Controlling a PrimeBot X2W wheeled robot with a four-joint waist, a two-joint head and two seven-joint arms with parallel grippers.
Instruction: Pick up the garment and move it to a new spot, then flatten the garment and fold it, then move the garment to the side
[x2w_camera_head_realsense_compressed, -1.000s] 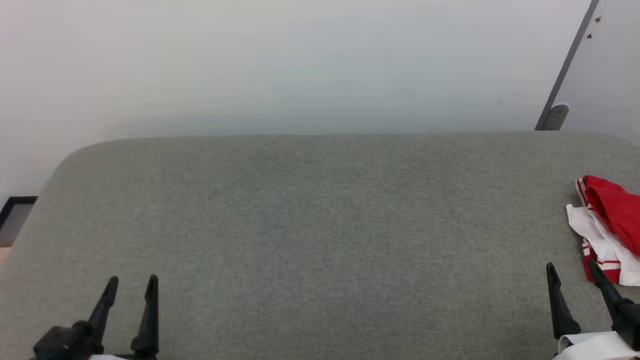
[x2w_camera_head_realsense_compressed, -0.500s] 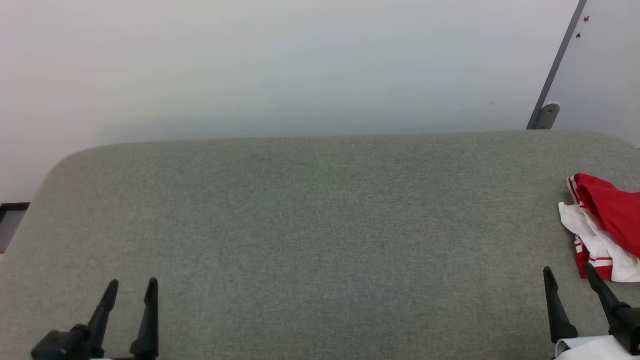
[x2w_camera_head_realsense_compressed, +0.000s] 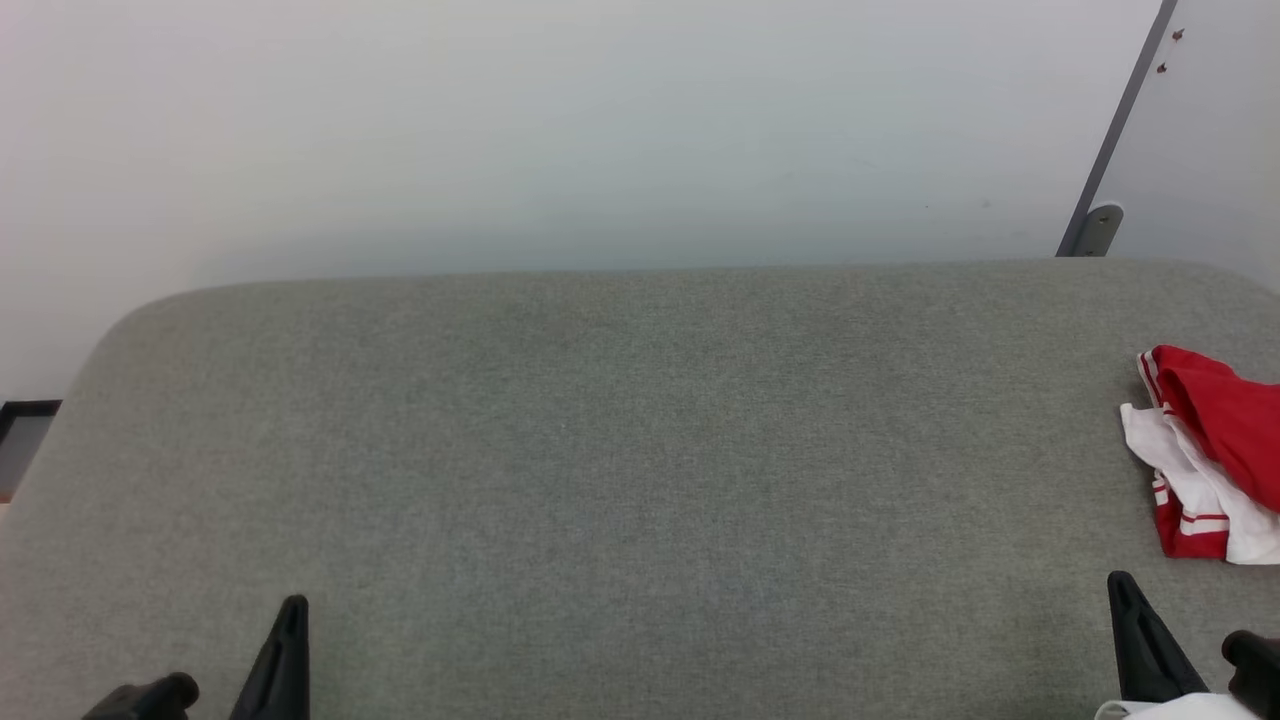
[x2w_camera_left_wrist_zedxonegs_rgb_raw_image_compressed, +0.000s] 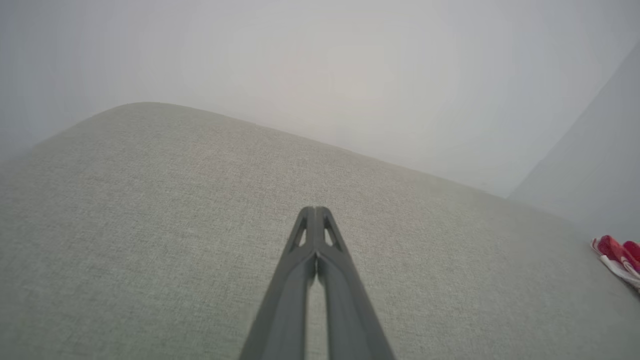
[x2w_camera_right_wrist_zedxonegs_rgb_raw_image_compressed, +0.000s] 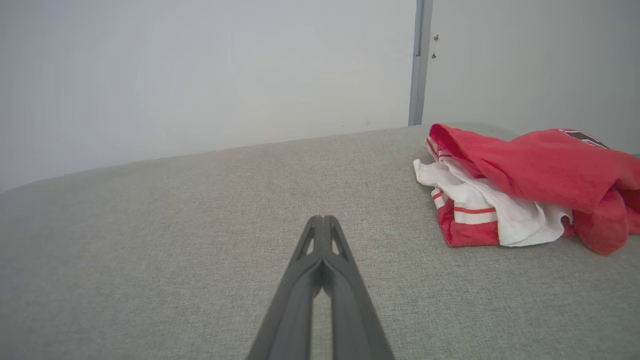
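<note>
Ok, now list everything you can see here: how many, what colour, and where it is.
garment: one, red and white with striped trim, bunched at the right end of the padded surface
padded surface: one, grey fabric, across the foreground
wall: one, white, behind the surface
vertical strip: one, grey, on the wall behind the garment
dark frame: one, black, beyond the surface's left end, too cut off to identify
left gripper: one, dark, shut, over bare surface, far from the garment
right gripper: one, dark, shut, near the garment, not touching it
</note>
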